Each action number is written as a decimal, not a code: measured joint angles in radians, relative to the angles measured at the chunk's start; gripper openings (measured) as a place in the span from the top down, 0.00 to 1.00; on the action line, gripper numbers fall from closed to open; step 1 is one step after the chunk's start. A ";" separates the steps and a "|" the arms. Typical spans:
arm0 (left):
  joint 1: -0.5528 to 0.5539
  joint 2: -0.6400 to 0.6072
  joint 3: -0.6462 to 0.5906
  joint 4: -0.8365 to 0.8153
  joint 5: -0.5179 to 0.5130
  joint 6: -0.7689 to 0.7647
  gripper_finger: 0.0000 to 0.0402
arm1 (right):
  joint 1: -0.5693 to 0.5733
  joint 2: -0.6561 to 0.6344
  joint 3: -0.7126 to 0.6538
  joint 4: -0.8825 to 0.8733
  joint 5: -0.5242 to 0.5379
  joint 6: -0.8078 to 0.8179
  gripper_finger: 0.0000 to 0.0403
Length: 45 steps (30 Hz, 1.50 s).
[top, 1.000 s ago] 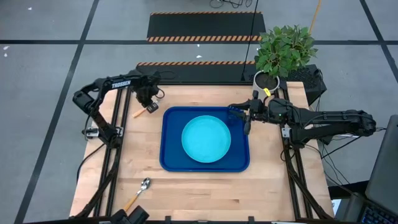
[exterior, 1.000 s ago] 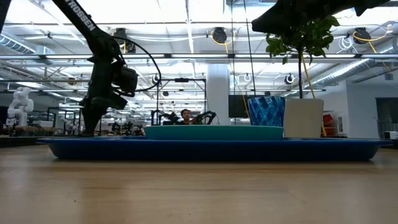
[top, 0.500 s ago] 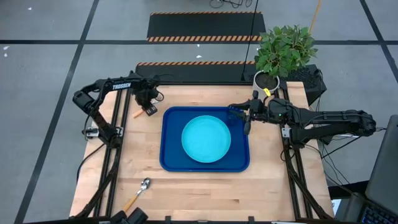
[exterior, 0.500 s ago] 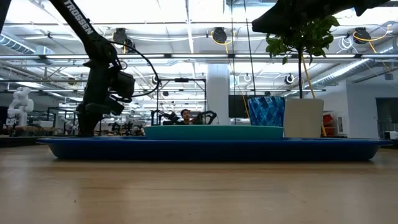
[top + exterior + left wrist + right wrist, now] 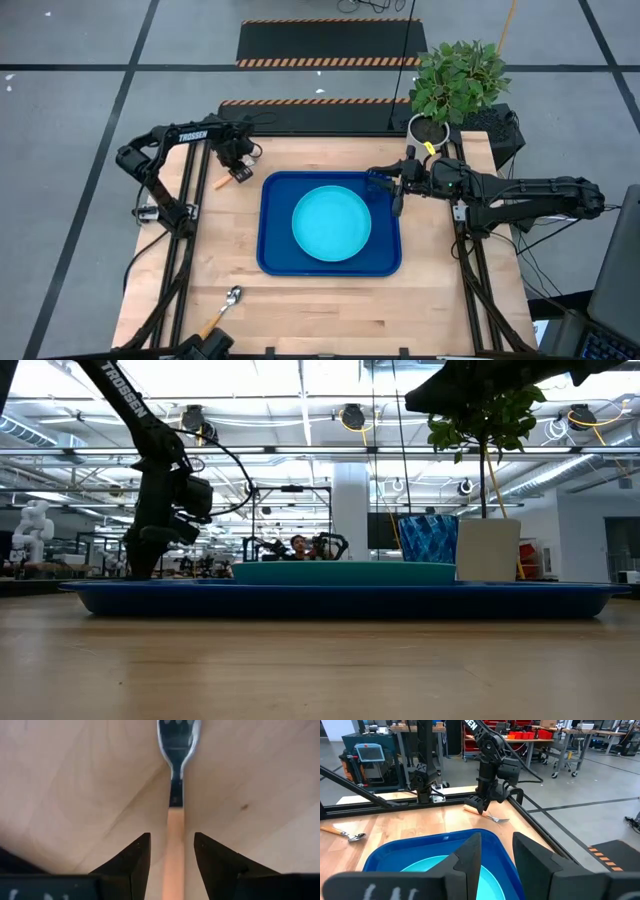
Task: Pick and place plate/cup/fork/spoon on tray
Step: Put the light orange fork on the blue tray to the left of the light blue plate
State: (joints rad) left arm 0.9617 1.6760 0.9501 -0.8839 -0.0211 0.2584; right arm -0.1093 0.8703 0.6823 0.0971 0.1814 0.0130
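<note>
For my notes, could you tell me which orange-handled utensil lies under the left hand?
The fork, its handle between the open left hand; the spoon lies far off near the table's front edge.

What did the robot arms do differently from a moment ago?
The left end effector opened its fingers around the orange-handled metal fork, which lies on the wooden table. The right end effector, turquoise round plate, dark blue rectangular tray and orange-handled spoon stayed put.

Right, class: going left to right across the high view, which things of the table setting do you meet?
Spoon → fork → plate → cup → plant pot.
</note>
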 joint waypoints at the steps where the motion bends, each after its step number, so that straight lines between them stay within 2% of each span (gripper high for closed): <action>1: 0.003 0.000 0.000 0.007 0.003 0.001 0.61 | 0.000 0.000 0.000 0.000 0.000 0.001 0.74; 10: 0.013 0.000 -0.002 0.005 0.006 0.036 0.61 | 0.000 0.000 0.000 0.000 0.000 0.001 0.74; 17: 0.013 -0.002 -0.056 0.041 0.016 0.054 0.61 | 0.000 0.000 0.000 0.000 0.000 0.001 0.74; 21: 0.010 -0.003 -0.058 0.054 0.009 0.028 0.61 | 0.000 0.000 0.000 0.000 0.000 0.001 0.74; 24: 0.014 -0.003 -0.058 0.056 0.017 0.028 0.67 | 0.000 0.000 0.000 0.001 0.000 0.000 0.74; 29: 0.027 -0.001 -0.042 0.054 0.047 0.003 0.90 | 0.000 0.000 0.000 0.004 0.000 -0.002 0.74; 40: 0.038 0.000 0.001 0.009 0.069 -0.107 0.90 | 0.000 0.000 0.000 0.009 0.001 -0.021 0.74; 45: 0.038 0.000 0.063 -0.112 0.065 -0.193 0.90 | 0.000 0.000 0.000 0.040 0.001 -0.034 0.74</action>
State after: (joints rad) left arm 0.9993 1.6760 1.0128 -0.9964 0.0443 0.0652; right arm -0.1093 0.8703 0.6819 0.1374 0.1822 -0.0207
